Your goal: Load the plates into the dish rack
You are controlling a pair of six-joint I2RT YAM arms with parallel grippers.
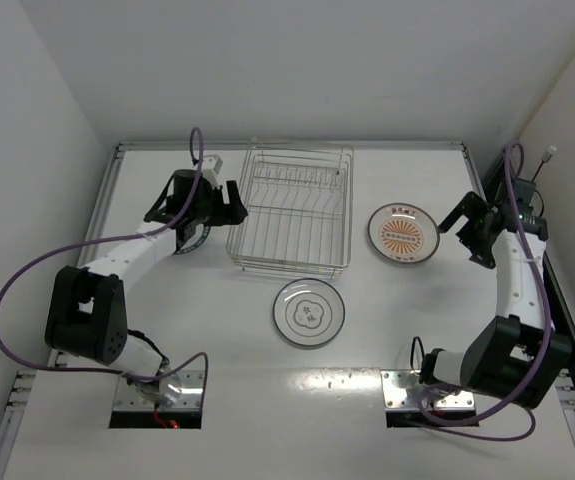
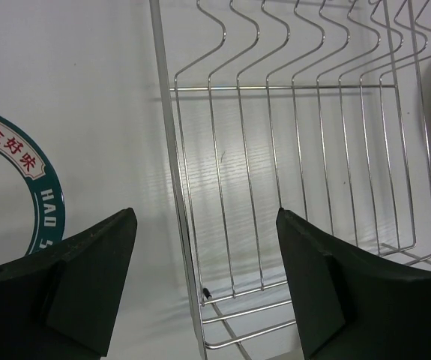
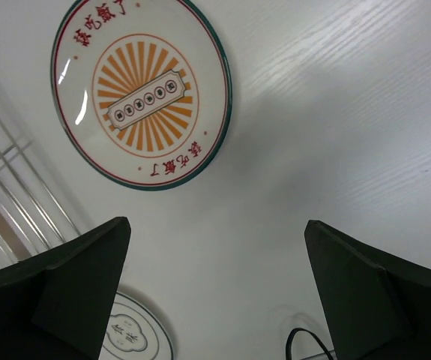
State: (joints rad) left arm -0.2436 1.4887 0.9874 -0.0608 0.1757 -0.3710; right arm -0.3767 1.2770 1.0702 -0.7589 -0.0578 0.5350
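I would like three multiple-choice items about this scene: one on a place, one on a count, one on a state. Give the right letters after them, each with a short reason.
1. Where does the sunburst plate lie with respect to the dish rack?
A. inside it
B. on the table, at its right side
C. on the table, at its left side

2. How many plates stand in the dish rack?
A. none
B. one
C. three

3. How is the right pincer?
A. shut on a plate
B. open and empty
C. shut on a rack wire

Answers:
1 B: the top view shows it flat on the table, right of the rack.
2 A: only bare wires show inside the rack.
3 B: its wrist view shows both fingers wide apart with nothing between them.
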